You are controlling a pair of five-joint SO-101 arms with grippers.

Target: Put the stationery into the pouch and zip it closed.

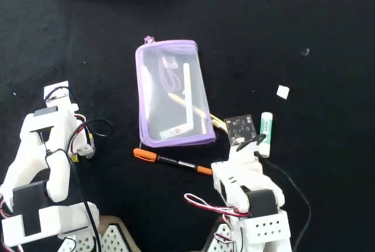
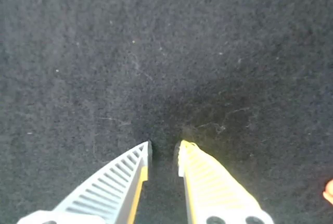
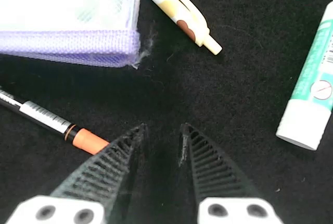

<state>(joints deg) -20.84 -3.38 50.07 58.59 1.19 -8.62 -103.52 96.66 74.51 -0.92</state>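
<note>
- Two claws of mine are hanging low over the black cloth [image 2: 156, 52], each with its fingers slightly apart and gripping nothing.
- My left claw [image 2: 165, 148] is hovering over bare cloth, well apart from the pouch.
- My right claw [image 3: 163, 130] is pointing between the marker [image 3: 47, 120] and the glue stick [image 3: 312, 94].
- The marker is lying just beside the pouch [image 3: 67, 41].
- A spotted pen [image 3: 179, 18] is poking out past the pouch's corner.
- A white bit [image 1: 283, 92] is lying farther off.
</note>
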